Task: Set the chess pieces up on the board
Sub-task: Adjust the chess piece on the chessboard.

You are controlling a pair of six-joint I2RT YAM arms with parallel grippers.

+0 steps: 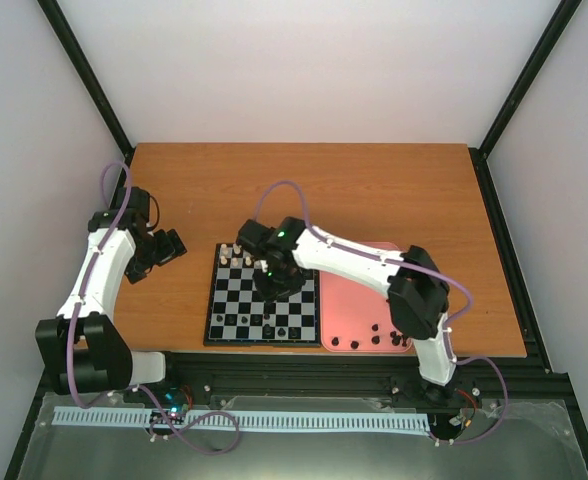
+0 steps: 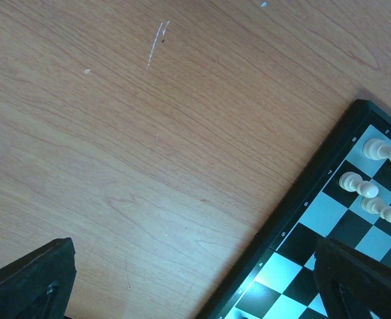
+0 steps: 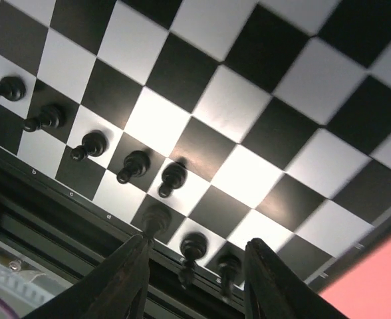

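- Right end effector (image 3: 195,243) hangs over the middle of the board (image 1: 239,296), arm reached across from the pink tray (image 1: 359,305). Fingers are apart with nothing clamped. Two black pieces show in the gap between them.
- The chess pieces (image 3: 132,166) — the black ones — run in a slanting line along the near ranks in the right wrist view. Five sit on the second row, three more on the edge row. The near side looks like black's home side, which would explain working from the bench's front edge.
- A handful of black pieces (image 1: 374,339) lie in the tray's near corner, so I judge the job about half done. The tray touches or nearly touches the board's right rim, which keeps the carry short.
- Left end effector (image 2: 189,266) is parked over bare bench (image 2: 149,166) just off the board's far-left corner, fingers wide, holding nothing and well out of the right arm's way.
- White pieces (image 2: 358,185) are on the far ranks, standing upright; they aren't your concern.
- Watch: the placed pieces stand close together, so open fingers lifting out could clip one. Rise straight before you swing toward the tray.
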